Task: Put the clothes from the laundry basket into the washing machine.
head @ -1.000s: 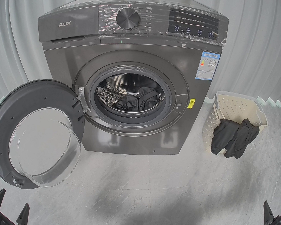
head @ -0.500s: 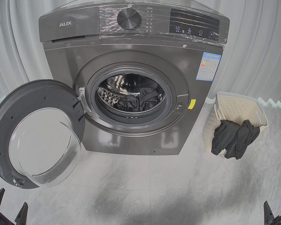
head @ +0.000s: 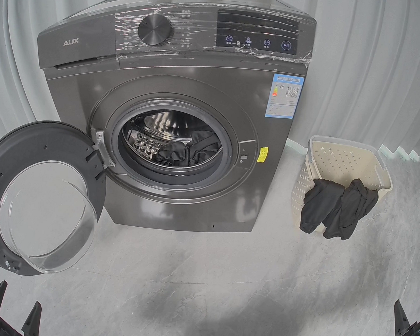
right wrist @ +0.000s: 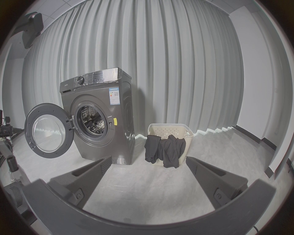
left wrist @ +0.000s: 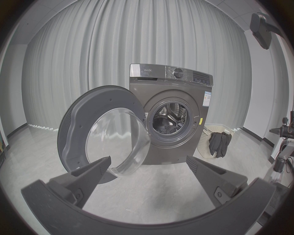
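A grey front-loading washing machine (head: 177,75) stands ahead, its round door (head: 35,199) swung open to the left. Dark clothes (head: 187,152) lie inside the drum. To the machine's right sits a cream laundry basket (head: 343,159) with a black garment (head: 337,208) draped over its front rim. My left gripper (head: 15,302) is low at the near left, open and empty. My right gripper (head: 412,310) is low at the near right, open and empty. Both are far from the basket. The right wrist view faces the basket (right wrist: 170,130) and the garment (right wrist: 165,150).
Pale marbled floor (head: 223,279) spreads between me and the machine. White pleated curtains (head: 378,67) line the wall behind. The open door juts out toward the near left.
The whole head view has shifted: machine and basket now sit further left in the picture, so the camera moved. The grippers stay at the same low corners.
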Controlling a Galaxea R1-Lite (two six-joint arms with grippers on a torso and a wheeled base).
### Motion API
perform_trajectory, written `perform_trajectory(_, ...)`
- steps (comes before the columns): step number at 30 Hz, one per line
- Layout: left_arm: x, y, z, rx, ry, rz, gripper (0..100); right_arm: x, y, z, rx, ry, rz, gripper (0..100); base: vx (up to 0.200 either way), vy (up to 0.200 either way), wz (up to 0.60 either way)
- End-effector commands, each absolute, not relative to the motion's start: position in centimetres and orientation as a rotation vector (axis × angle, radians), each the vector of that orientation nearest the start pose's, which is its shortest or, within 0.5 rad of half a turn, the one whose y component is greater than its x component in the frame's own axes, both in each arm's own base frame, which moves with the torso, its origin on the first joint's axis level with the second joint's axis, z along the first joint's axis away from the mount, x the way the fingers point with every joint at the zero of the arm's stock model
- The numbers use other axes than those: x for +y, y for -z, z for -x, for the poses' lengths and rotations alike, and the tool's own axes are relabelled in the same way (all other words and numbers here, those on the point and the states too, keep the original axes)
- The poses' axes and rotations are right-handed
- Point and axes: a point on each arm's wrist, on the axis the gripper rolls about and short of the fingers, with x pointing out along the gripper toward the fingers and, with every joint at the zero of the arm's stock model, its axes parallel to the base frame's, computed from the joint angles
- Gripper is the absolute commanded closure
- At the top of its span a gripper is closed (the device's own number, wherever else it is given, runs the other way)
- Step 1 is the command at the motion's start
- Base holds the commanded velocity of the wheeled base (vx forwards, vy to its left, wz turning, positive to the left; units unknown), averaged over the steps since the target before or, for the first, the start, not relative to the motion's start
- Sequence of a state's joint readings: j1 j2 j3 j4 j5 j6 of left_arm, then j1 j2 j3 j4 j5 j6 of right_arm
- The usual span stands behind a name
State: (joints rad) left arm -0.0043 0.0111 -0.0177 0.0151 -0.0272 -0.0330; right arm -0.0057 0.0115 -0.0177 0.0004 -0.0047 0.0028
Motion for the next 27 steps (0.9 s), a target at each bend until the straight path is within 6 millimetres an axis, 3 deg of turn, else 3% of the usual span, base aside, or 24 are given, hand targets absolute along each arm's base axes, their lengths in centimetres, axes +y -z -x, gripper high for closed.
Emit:
perform_trajectory(1,-0.04,-7.53,2.32,0.010,0.029,0.037,0,0.00,-7.55,2.28,0.000,0.009,-0.003,0,0.000,0.000,0.00)
perform_trajectory(7,-0.03,-7.53,2.32,0.010,0.024,0.040,0,0.00,-7.55,2.28,0.000,0.011,-0.003,0,0.000,0.000,0.00)
perform_trajectory(19,-0.03,-7.53,2.32,0.010,0.024,0.037,0,0.00,-7.55,2.28,0.000,0.011,-0.003,0,0.000,-0.200,0.00)
perform_trajectory(27,-0.03,-7.53,2.32,0.010,0.024,0.038,0,0.00,-7.55,2.28,0.000,0.011,-0.003,0,0.000,0.000,0.00)
